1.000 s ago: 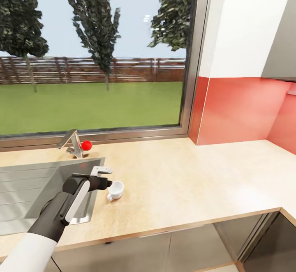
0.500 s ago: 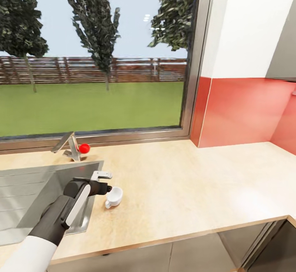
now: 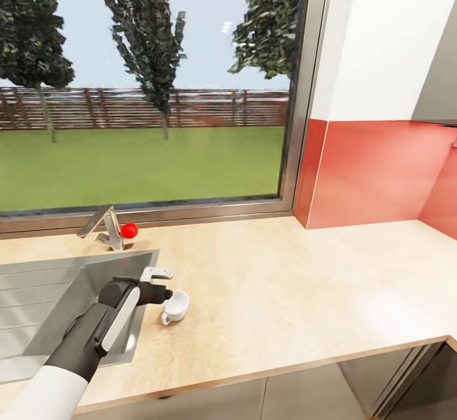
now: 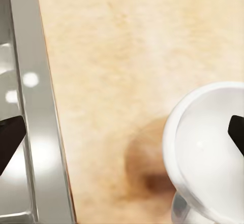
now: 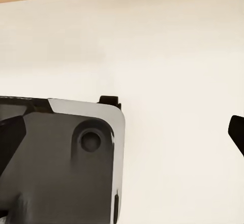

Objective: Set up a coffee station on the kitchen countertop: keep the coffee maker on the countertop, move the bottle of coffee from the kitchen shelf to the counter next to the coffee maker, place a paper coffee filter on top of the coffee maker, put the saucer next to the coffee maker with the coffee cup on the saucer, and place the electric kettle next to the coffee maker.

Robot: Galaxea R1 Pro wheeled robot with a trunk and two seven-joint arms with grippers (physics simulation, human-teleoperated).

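Note:
The coffee cup, tiny and white with its handle toward the counter's front edge, stands on the pale wood countertop just right of the sink. My left gripper hovers at the cup's left side, open. In the left wrist view the left gripper has its dark fingertips spread wide, one over the sink rim and the other over the coffee cup. The right gripper is open too, pointing down past a grey part of the robot at a pale surface.
A steel sink lies at the left with a faucet and red knob behind it. A big window backs the counter. A red backsplash closes the right corner. Bare worktop stretches to the right.
The whole picture has shifted slightly, so the camera moved. My left gripper stays open beside the cup, and the cup has not moved on the counter.

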